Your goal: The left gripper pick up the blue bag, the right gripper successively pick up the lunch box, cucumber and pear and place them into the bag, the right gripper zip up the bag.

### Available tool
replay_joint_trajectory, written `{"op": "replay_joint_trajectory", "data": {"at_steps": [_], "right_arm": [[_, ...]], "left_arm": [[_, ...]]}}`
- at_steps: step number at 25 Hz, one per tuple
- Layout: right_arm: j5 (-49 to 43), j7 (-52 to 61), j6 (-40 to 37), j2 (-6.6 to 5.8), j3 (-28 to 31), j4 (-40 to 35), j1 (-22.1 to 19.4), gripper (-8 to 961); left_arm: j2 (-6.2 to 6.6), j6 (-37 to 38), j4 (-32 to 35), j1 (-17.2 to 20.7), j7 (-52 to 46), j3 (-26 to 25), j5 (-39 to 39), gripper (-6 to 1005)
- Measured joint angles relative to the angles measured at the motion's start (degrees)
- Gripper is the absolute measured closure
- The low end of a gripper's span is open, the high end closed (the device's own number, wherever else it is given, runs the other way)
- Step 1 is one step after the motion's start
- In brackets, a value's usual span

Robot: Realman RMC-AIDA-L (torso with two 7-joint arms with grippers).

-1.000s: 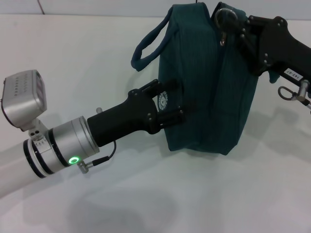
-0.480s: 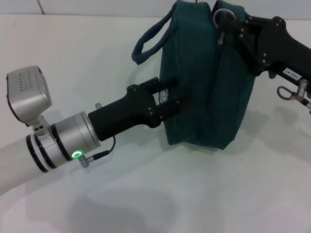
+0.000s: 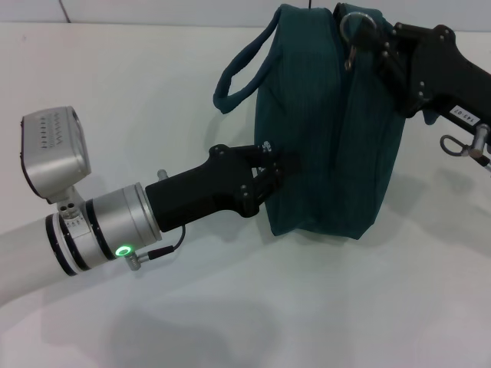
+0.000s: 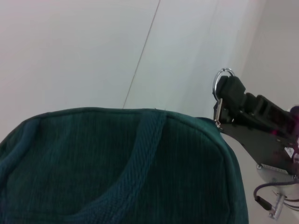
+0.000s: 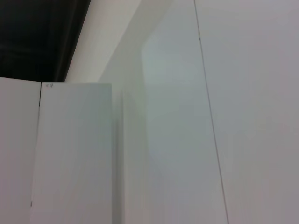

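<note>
The blue bag (image 3: 330,146) stands upright on the white table, its top closed, and fills the lower part of the left wrist view (image 4: 117,168). My left gripper (image 3: 282,163) presses into the bag's near side, over the white logo, with its fingers drawn together on the fabric. At the bag's top, my right gripper (image 3: 367,42) is shut on the silver ring zipper pull (image 3: 350,29), which also shows in the left wrist view (image 4: 222,79). One looped handle (image 3: 242,73) hangs off to the left. The lunch box, cucumber and pear are out of view.
A white table (image 3: 153,92) spreads around the bag, with a pale wall behind. The left arm's silver wrist camera block (image 3: 54,157) sticks up at the left. The right wrist view shows white wall panels (image 5: 187,140) and a black area at the top left.
The left wrist has rolled and its fingers, earlier spread around the logo, have closed together on the bag's side. The bag has shifted slightly. The right gripper has stayed at the zipper pull.
</note>
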Motion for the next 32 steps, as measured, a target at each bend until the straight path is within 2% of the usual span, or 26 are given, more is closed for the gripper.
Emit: {"op": "replay_joint_trajectory", "data": {"at_steps": [5, 11, 17, 23, 32], "right_arm": [[1.68, 0.05, -0.41, 0.0, -0.4, 0.0, -0.18, 935], [3.75, 3.24, 1.06, 0.0, -0.27, -0.02, -0.5, 934], [4.53, 7.93, 3.62, 0.0, -0.14, -0.51, -0.24, 933], [5.03, 9.84, 5.62, -0.01, -0.03, -0.54, -0.4, 933], [5.15, 10.49, 9.82, 0.0, -0.39, -0.15, -0.38, 931]], "left_arm": [[0.06, -0.46, -0.21, 0.07, 0.19, 0.54, 0.05, 886], [0.18, -1.59, 0.13, 0.44, -0.04, 5.16, 0.03, 911], [0.29, -1.37, 0.21, 0.63, -0.17, 7.31, 1.07, 921], [0.51, 2.54, 0.3, 0.65, -0.36, 7.82, 5.61, 914], [0.99, 7.68, 0.79, 0.91, -0.54, 10.56, 8.2, 904]]}}
